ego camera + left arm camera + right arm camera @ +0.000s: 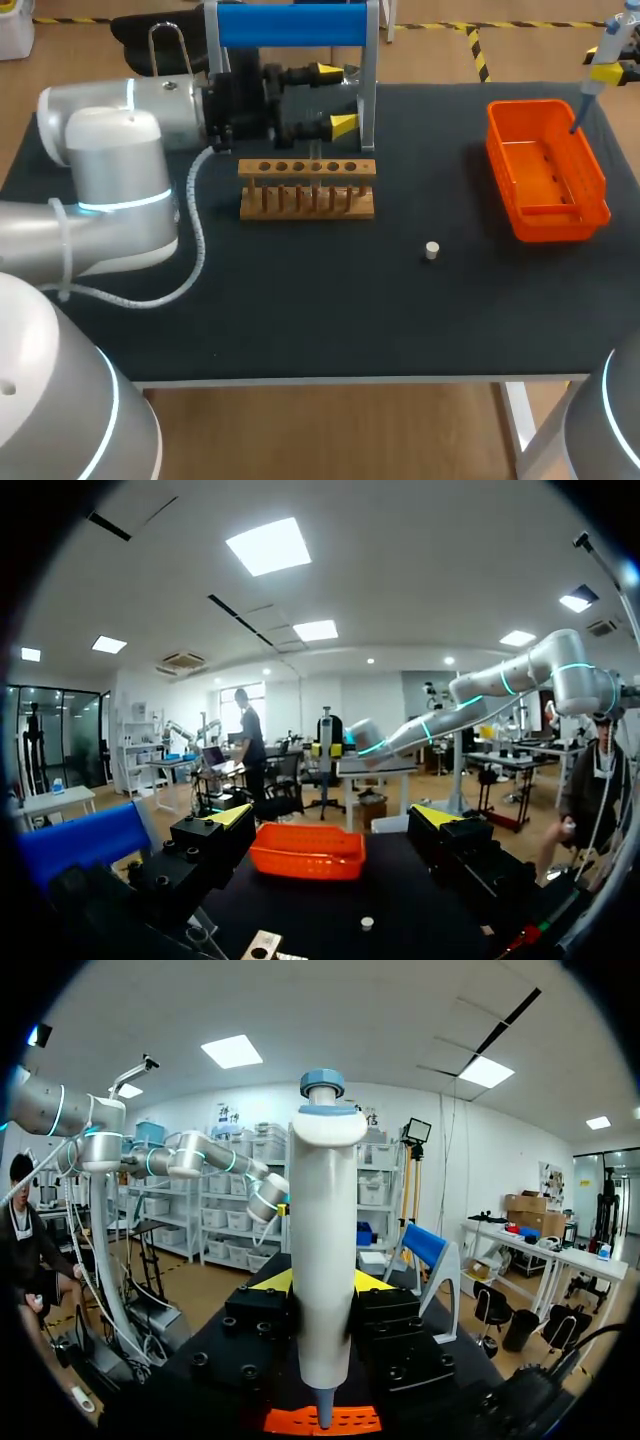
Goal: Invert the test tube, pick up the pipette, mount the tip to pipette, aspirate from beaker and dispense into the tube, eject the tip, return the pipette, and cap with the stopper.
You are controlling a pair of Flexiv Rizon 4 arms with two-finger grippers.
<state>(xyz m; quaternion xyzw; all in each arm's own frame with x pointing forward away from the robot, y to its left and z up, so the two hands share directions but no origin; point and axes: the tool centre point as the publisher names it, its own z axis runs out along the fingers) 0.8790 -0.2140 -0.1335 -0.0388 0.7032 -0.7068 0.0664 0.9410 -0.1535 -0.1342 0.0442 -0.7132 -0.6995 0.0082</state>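
A small white stopper (pixel 431 250) lies alone near the middle of the worktop (pixel 300 320). Beyond it stands the wooden rack (pixel 307 187). Just behind the rack my left jaws are spread and empty, in front of the blue-topped stand (pixel 290 25) at the far edge. My right jaws pinch the pipette (pixel 323 1260) upright over the far end of the orange basket (pixel 545 170) by the right edge.

black tabletop (pixel 300 315); orange basket (pixel 560 222) right rear; wooden rack (pixel 307 168) centre; blue-barred stand (pixel 292 25) behind the rack.
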